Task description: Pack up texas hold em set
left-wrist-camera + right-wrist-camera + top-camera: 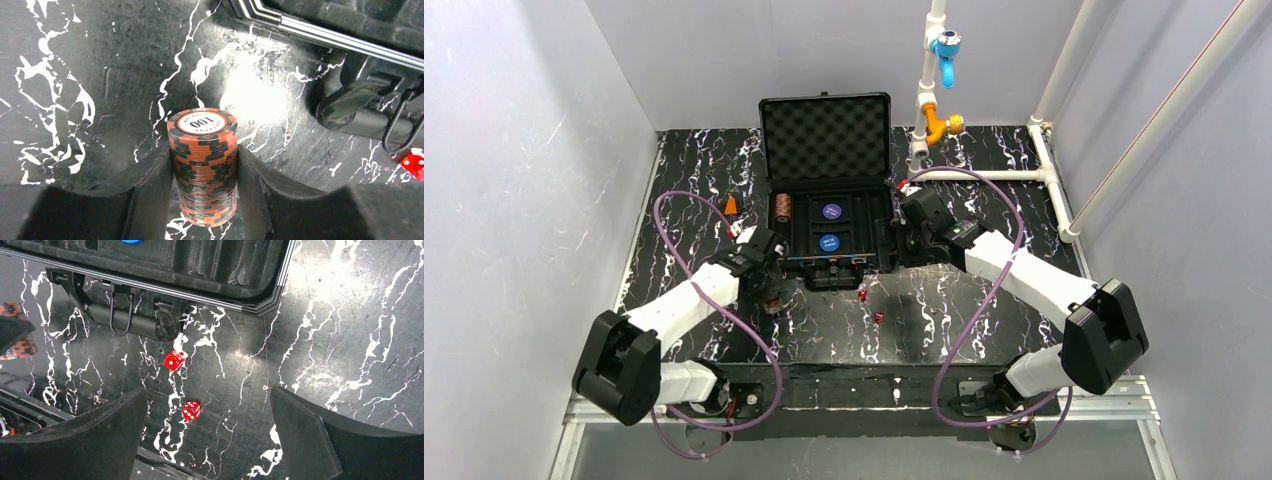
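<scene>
The black briefcase (796, 243) lies open at the back middle with its foam lid (824, 135) upright. One copper-brown chip stack (782, 208) and two blue discs (831, 211) sit in its tray. My left gripper (205, 170) is shut on the second chip stack (202, 150), upright, just left of the case's front edge (325, 31); I cannot tell whether the stack touches the table. Two red dice (174, 360) (191, 410) lie on the table in front of the case's handle (125, 320). My right gripper (207, 412) is open above the nearer die.
A small orange cone (731, 205) stands left of the case. White pipes (984, 173) with a blue valve (945, 47) and an orange fitting run along the back right. White walls close in the black marbled table (984, 330).
</scene>
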You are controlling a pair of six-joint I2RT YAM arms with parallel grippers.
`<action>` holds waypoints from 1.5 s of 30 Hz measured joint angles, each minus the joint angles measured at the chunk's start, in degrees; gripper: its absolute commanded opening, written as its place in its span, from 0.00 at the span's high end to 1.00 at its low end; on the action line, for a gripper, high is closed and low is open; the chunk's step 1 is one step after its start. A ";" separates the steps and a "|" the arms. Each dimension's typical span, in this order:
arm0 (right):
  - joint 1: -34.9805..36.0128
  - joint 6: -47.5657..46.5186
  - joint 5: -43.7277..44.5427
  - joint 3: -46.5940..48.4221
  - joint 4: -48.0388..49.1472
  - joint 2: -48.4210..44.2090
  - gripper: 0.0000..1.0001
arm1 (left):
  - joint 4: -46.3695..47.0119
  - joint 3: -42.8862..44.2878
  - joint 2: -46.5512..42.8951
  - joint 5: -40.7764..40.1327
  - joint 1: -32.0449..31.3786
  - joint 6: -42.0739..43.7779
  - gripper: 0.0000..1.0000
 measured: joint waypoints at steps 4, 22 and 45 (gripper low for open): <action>0.00 0.15 -0.35 -0.02 0.02 0.00 0.00 | -3.21 0.81 -3.67 -0.02 0.00 0.92 1.00; 0.00 1.70 -1.25 -0.11 1.60 0.02 0.00 | -15.61 8.44 -16.96 1.05 0.02 16.00 1.00; 0.00 3.02 -2.16 -0.66 3.08 0.98 0.00 | -10.12 22.80 -3.50 6.23 1.86 34.86 1.00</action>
